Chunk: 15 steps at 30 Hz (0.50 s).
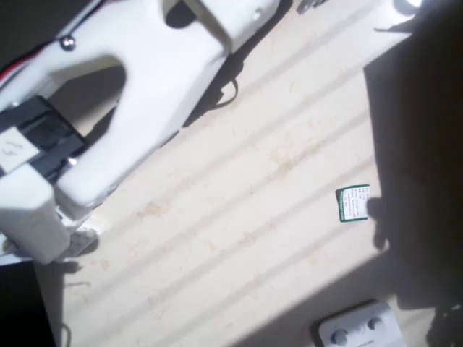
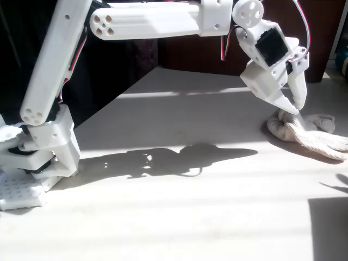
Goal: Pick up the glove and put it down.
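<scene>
Cream fabric of the glove (image 2: pixel 307 132) is seen bunched in a loose heap at the right of the tabletop (image 2: pixel 179 206) in the fixed view, with the end effector (image 2: pixel 293 107) held above its near end; the two fingers are held shut, their tips just above the cloth, and nothing is pinched yet as far as can be judged. A poor grip is the main risk: the heap is soft and folded, so only a thin fold may be caught and may slip out when lifted, or the tips may be pressed into the surface beneath before they are brought together again. A dangling glove could also be dragged rather than raised. The surface is pale, smooth and faintly stained, crossed by bands of hard sunlight and deep shadow, and the glove's edges are washed out by the glare. In the overhead view a small green-and-white card (image 1: pixel 354 203) lies near the right, with a grey device with round buttons (image 1: pixel 358 327) at the lower edge. Dark walls are seen behind.
</scene>
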Tool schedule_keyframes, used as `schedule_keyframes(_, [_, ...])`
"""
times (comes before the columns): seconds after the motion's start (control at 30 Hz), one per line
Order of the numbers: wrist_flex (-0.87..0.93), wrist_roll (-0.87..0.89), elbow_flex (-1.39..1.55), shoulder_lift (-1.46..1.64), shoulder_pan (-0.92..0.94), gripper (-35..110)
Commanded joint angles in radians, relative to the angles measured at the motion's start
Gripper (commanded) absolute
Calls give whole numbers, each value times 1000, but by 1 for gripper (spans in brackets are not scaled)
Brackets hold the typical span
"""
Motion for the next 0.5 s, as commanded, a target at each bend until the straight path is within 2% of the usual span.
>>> schedule_keyframes(0.0, [-14,5,-121,-58,-48,1])
schedule_keyframes(0.47, [3,6,-239,-143,-100,3])
